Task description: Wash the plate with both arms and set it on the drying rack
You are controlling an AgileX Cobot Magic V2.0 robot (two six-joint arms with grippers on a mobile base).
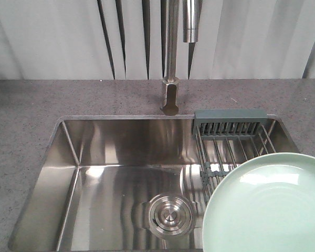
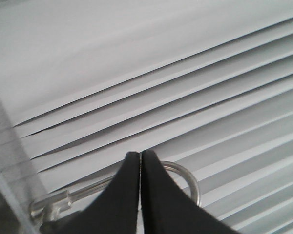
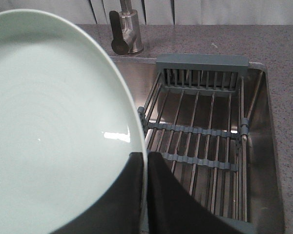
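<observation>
Front view: the pale mint-green plate (image 1: pixel 268 210) fills the lower right corner, its face turned up toward the camera. It overlaps the near part of the drying rack (image 1: pixel 228 128), whose steel bars and slotted grey-green end piece sit across the right end of the steel sink (image 1: pixel 121 173). Whether the plate touches the bars cannot be told from here. The faucet (image 1: pixel 170 79) rises from the speckled grey desk (image 1: pixel 26 115) behind the sink, and the round drain (image 1: pixel 169 212) lies in the basin floor.

Left wrist view: the left hand (image 2: pixel 140 155) has its two black fingers pressed together with nothing between them. Beyond the fingertips hang white blind slats (image 2: pixel 136 73), and a chrome loop (image 2: pixel 188 178) curves just behind the fingers.

Right wrist view: the right hand (image 3: pixel 146 156) is clamped on the plate's rim, one finger on the plate's face and the other on its far side. The plate spreads out to the left of the hand and is tilted. The drying rack lies ahead of the hand and to its right, lower down. The faucet base stands further ahead, past the plate's upper edge.
</observation>
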